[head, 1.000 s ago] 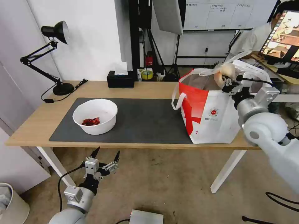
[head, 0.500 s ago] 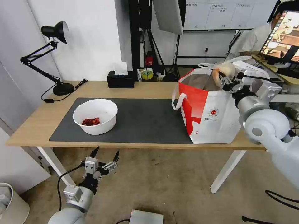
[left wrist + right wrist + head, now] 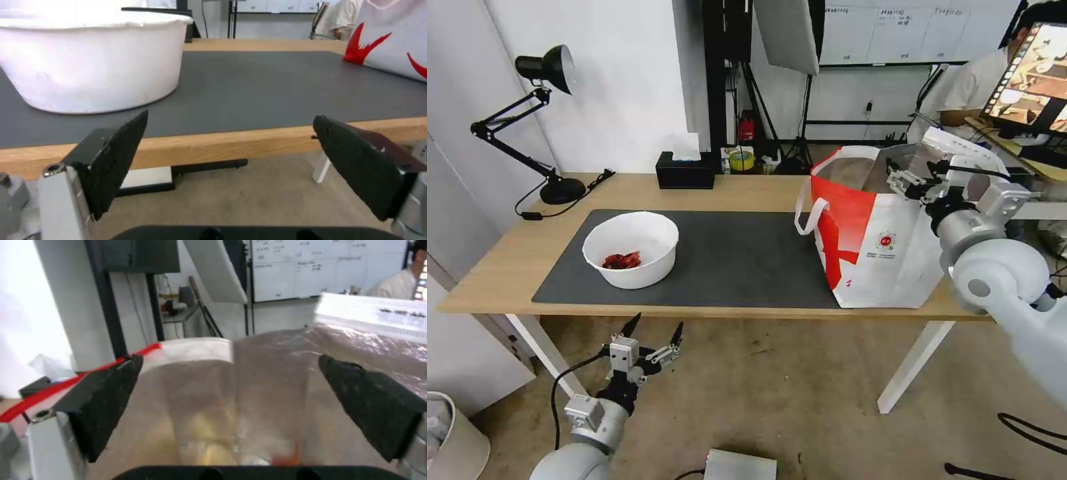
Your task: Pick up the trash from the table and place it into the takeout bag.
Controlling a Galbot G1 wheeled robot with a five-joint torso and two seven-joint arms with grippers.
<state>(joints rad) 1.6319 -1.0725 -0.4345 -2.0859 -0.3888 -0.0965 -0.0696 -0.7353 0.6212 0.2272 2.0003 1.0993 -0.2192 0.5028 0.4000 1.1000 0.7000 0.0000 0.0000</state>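
One white round bowl (image 3: 631, 258) with red scraps (image 3: 621, 261) in it sits on the left part of the dark grey mat (image 3: 734, 257), which covers much of the light wooden table (image 3: 507, 267). Well to its right, at the mat's right end, stands the white-and-red takeout bag (image 3: 875, 250), mouth open, silver foil lining showing, a white loop handle (image 3: 805, 217) hanging down its near-left corner. The right wrist view looks down into the foil lining (image 3: 276, 373), where blurred yellowish and clear shapes lie at the bottom. The right gripper (image 3: 912, 177) hovers over the bag's mouth, its fingers spread apart with nothing between them. The left gripper (image 3: 652, 331) is just in front of the table's front edge, near the bowl's side, fingers wide apart and empty.
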